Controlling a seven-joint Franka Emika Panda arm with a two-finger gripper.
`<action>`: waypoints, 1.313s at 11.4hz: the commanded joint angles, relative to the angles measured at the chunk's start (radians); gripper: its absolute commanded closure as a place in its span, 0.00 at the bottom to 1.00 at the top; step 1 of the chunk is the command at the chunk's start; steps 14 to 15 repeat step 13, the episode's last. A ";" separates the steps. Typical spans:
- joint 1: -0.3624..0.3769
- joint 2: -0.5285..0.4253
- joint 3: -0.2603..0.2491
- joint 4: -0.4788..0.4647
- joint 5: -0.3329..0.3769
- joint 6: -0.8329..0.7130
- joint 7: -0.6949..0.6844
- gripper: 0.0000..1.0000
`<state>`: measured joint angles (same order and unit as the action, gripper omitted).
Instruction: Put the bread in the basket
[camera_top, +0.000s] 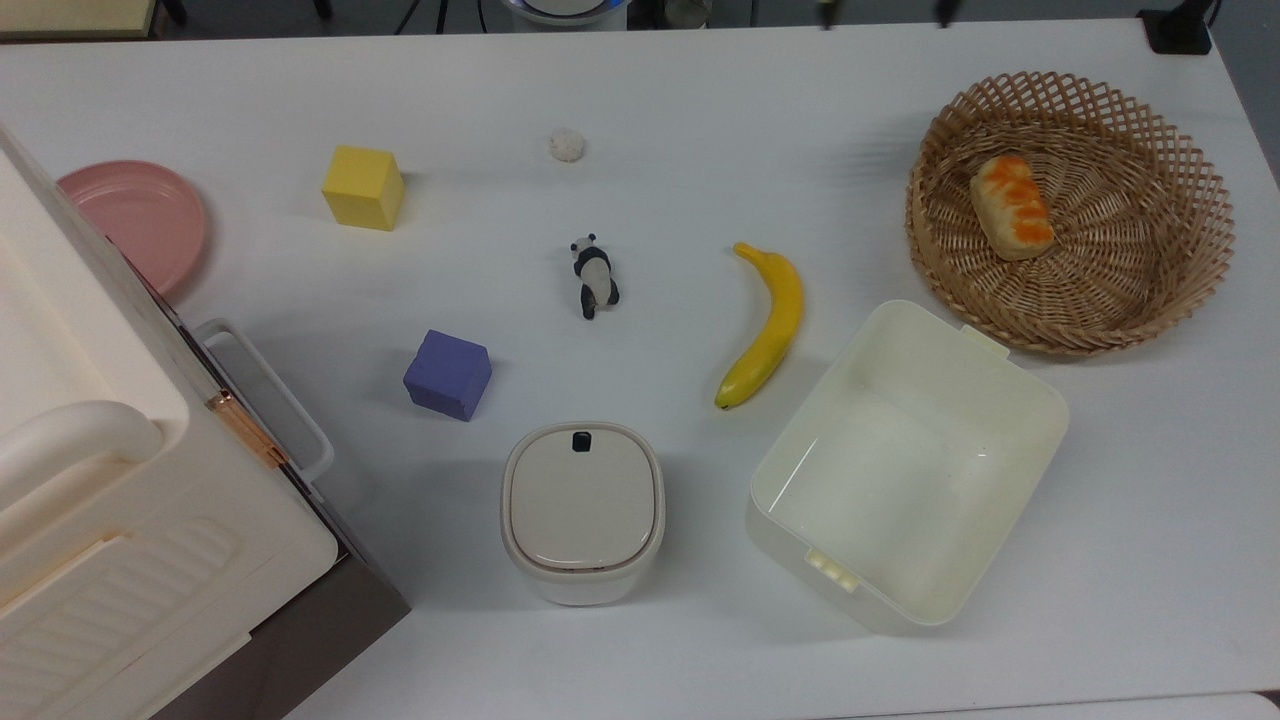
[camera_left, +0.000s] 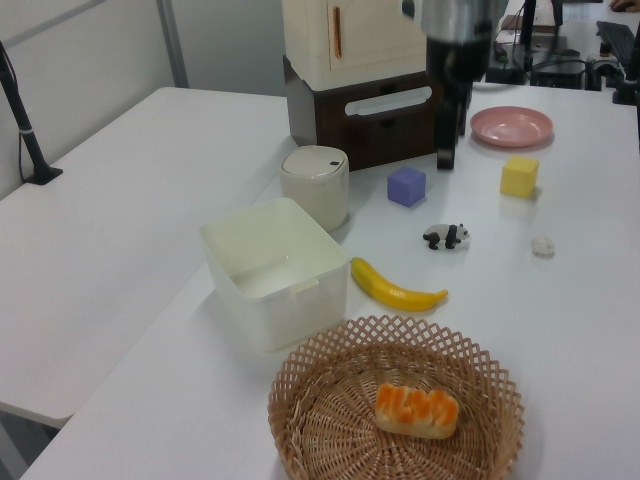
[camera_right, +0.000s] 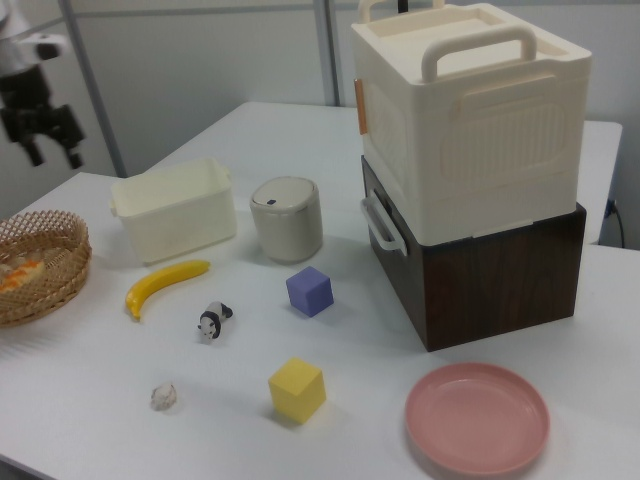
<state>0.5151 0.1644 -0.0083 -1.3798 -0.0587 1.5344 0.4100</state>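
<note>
Tan-brown wicker, round and shallow, with an open lattice rim: the basket (camera_top: 1070, 340), standing on the white desk (camera_top: 700, 100) at the top view's far right. Inside the basket, lying flat on the woven floor toward the top view's upper left of its middle, the bread (camera_top: 1012, 205), orange-brown glaze up, pale sides showing. Touched by nothing but the wicker.

Well apart from the basket and raised high over the desk, the claw (camera_right: 52, 157), released, with black fingers (camera_right: 30, 152) spread and nothing between them. In the left view, hanging far beyond the basket, in line with the dark cabinet (camera_left: 360, 125).

Just beside the basket, at the top view's lower left of it, a cream rectangular tub (camera_top: 1035, 470), open side up. Near the basket on the top view's left, a yellow banana (camera_top: 768, 325), lying flat just beside the tub. Farther from the basket the same way, a small panda figure (camera_top: 595, 277), then a purple cube (camera_top: 448, 374) and a yellow cube (camera_top: 363, 187). Above the panda in the top view, a small whitish lump (camera_top: 567, 144). Down and left of the basket past the tub, a rounded lidded canister (camera_top: 582, 510). Farthest from the basket, at the top view's left edge, a pink plate (camera_top: 130, 215) and a cream storage box (camera_top: 100, 520) stacked on the cabinet.
</note>
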 joint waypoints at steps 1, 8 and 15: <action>-0.234 -0.043 0.021 -0.041 -0.003 -0.014 -0.121 0.00; -0.483 -0.068 0.010 -0.067 0.008 -0.011 -0.339 0.00; -0.492 -0.062 0.007 -0.068 0.011 -0.007 -0.327 0.00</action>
